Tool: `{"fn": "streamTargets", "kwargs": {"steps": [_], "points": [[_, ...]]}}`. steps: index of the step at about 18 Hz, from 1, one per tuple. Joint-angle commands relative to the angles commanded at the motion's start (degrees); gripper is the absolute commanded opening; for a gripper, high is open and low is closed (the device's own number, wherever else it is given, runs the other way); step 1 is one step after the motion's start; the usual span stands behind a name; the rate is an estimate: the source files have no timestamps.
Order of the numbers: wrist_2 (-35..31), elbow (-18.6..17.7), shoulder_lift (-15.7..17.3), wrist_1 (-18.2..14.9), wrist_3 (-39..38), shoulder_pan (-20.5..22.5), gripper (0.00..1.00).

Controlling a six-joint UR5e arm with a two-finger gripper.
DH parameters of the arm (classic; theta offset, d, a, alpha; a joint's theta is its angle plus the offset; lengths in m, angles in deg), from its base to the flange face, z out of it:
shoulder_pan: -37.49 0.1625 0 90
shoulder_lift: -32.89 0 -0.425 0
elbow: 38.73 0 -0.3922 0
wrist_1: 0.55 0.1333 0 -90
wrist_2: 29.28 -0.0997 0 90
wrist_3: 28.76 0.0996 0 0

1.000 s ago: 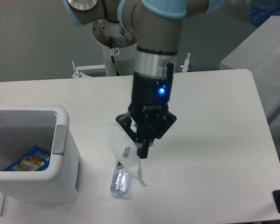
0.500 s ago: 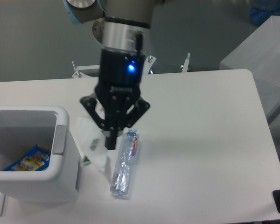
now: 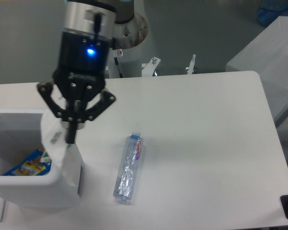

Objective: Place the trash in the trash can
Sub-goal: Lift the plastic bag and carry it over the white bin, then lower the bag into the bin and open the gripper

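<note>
The broad white worktop (image 3: 206, 124) carries everything, and at its eight o'clock corner stands the boxy white plastic trash can (image 3: 69, 184) with its thick rounded rim, a flat blue-and-yellow printed packet (image 3: 26, 165) lying inside on the bottom. Above the can's right-hand rim hangs the black two-finger gripper (image 3: 69, 136) of the arm, its fingers pinched together on the crumpled translucent plastic wrapper (image 3: 53, 143), which dangles from the fingertips and hangs free in the air above the rim. The step in hand appears to be the release of this wrapper, and doing it well likely means carrying the gripper a little further toward nine o'clock, so the whole sheet hangs over the opening before the fingers part; let go here, the light film could catch on the rim or slide down outside. The crushed clear plastic water bottle (image 3: 128, 167), pale cap toward twelve o'clock, lies on the worktop at the can's three o'clock, well apart from the gripper, awaiting its turn.
</note>
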Motion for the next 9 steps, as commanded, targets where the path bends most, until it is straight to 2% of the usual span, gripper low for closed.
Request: {"fn": "streamTargets", "kwargs": {"steps": [9], "points": [[-0.17, -3.69, -0.09, 0.0, 0.35, -4.74, 0.04]]}}
